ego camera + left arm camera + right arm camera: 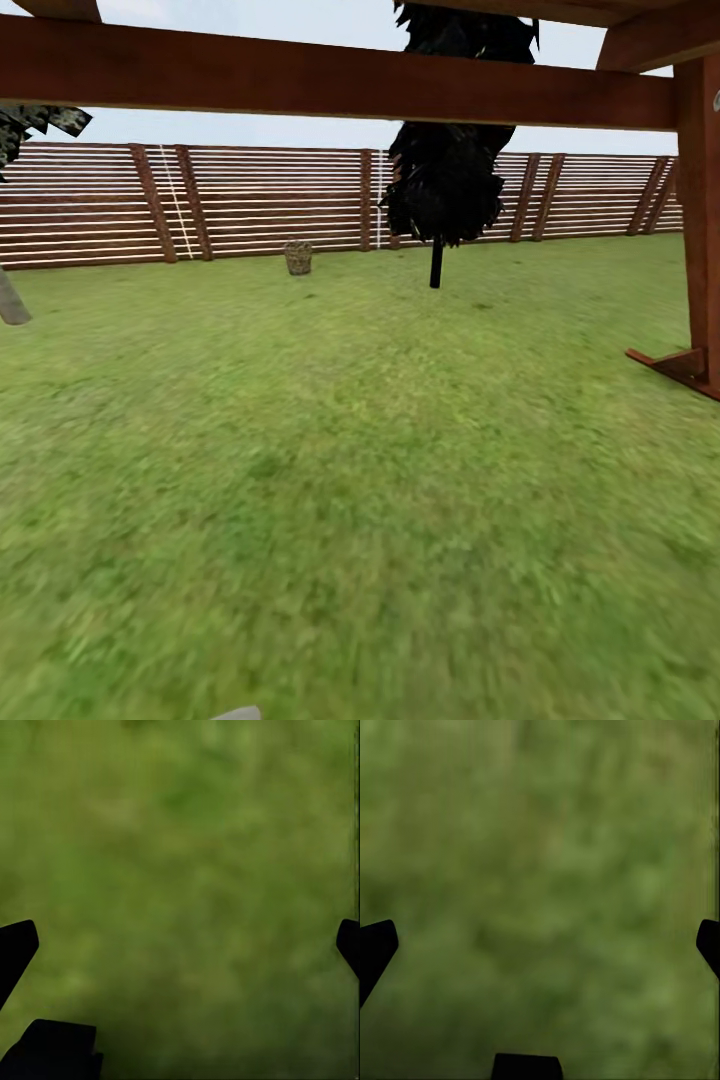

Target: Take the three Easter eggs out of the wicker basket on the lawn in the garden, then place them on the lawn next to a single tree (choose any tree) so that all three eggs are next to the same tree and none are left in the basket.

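Far across the lawn (360, 480), close to the slatted fence (250, 200), stands the wicker basket (298, 257); its contents cannot be made out at this range. Both wrist views face blurred grass, with the left gripper (180, 945) and right gripper (540, 945) spread wide and empty. Judged step: approach. Drive straight toward the basket, pass left of the thin black-trunked tree (436, 262), keep clear of the wooden post (700, 220), and stop within arm's reach.

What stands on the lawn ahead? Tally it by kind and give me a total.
wicker basket: 1
trees: 2, the dark tree and the pale grey trunk at the left edge
wooden post: 1
Total: 4
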### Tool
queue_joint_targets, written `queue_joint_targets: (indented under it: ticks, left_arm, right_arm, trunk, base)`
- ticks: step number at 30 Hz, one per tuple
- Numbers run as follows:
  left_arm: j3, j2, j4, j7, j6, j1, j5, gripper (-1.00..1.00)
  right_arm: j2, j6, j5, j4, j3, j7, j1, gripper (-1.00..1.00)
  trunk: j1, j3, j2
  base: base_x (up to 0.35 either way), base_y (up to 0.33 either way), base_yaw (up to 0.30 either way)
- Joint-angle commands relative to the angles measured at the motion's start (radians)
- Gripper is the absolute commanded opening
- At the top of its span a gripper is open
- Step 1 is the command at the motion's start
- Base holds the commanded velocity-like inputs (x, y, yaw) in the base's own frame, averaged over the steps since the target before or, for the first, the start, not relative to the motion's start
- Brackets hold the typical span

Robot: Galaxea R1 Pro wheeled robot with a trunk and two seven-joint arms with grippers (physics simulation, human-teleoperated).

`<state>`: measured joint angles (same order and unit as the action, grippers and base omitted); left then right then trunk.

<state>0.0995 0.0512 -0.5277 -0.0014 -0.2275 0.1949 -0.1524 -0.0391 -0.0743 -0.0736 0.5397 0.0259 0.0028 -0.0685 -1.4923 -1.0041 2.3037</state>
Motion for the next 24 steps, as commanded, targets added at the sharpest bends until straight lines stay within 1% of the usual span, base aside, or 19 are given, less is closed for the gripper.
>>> queue_joint_targets:
  ticks: [1,24]
  left_arm:
    - [0.005,0.001,-0.003,0.0,-0.007,0.0,-0.01,1.0]
    - [0.005,0.001,-0.003,0.007,-0.007,0.0,-0.01,1.0]
  right_arm:
    - [-0.001,-0.002,-0.008,-0.001,0.002,0.0,0.0,1.0]
    - [0.001,-0.002,-0.007,-0.001,0.002,0.001,0.0,1.0]
  trunk:
    - [0.0,-0.001,0.0]
    - [0.0,-0.001,0.0]
  base:
    - [0.309,-0.168,0.0]
    - [0.309,-0.168,0.0]
